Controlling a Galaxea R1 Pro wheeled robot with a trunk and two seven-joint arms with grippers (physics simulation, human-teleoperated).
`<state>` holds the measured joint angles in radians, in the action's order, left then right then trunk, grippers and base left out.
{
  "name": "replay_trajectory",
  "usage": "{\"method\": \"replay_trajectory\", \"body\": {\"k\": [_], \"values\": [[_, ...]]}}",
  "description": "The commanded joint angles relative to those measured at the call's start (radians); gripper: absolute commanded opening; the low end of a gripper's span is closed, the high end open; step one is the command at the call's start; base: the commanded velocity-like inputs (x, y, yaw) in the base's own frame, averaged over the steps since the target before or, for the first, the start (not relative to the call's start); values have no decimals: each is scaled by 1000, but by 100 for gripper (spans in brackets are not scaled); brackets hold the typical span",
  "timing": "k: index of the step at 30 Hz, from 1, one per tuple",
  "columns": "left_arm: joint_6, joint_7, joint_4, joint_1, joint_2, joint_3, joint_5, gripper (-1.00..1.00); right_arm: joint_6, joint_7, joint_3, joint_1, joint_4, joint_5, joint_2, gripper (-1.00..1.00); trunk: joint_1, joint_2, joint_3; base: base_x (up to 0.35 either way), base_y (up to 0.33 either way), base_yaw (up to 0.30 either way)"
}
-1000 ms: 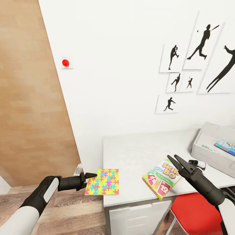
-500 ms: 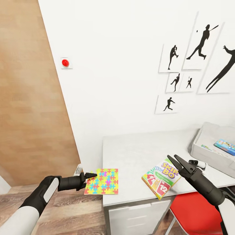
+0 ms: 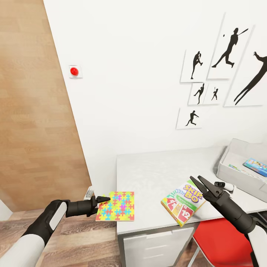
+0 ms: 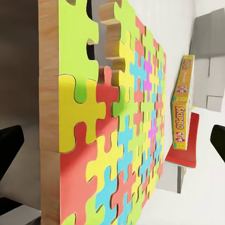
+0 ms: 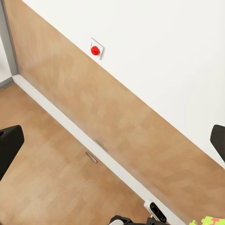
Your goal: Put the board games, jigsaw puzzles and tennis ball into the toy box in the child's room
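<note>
At the far left of the head view, our left gripper [image 3: 105, 200] sits at the outer edge of the jigsaw puzzle [image 3: 115, 206], which lies flat at the near left corner of the table [image 3: 155, 174] and overhangs that corner. The wrist view from this arm looks edge-on along the jigsaw puzzle [image 4: 117, 131], with the dark fingertips [image 4: 10, 145] spread wide on either side of the frame. We judge the fingers are apart and not clamped, though whether they touch the puzzle edge cannot be told.

Further right lies the SKIP-BO board game [image 3: 183, 202], at the near edge of the table, tilted, with one corner past the edge. Our right gripper [image 3: 198, 182] hovers at its right side, fingers parted, apparently above the box rather than on it.

At the far right stands the toy box [image 3: 237, 174] on the table, with a small blue board game [image 3: 256, 166] already inside.

The deciding relation: the puzzle lies directly ahead of the left fingers, in line with them, its flat plane level with the tabletop. The left arm is the nearer one. The toy box lies well apart to the right, so we expect a long carry across the table after the grip.
</note>
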<state>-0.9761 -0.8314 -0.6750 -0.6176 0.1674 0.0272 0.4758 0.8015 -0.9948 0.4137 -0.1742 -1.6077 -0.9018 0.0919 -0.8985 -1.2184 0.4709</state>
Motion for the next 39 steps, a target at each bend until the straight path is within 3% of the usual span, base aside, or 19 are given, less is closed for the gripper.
{"method": "replay_trajectory", "body": {"k": [1,2,13,39], "values": [[-4,-5,0,-1,0,2,-3,100,5,-1,1,-1,0,-3,0,100,0,-1,1,0,0,0],[-4,-4,0,-1,0,2,-3,-100,5,-1,1,-1,0,-3,0,100,0,-1,1,0,0,0],[-3,-7,0,-1,3,3,-3,-100,5,-1,1,-1,0,-3,0,100,0,-1,1,0,0,0],[-3,-13,-3,-1,6,5,-2,-100,5,1,1,-1,0,-2,0,100,100,181,-80,0,0,0]]}}
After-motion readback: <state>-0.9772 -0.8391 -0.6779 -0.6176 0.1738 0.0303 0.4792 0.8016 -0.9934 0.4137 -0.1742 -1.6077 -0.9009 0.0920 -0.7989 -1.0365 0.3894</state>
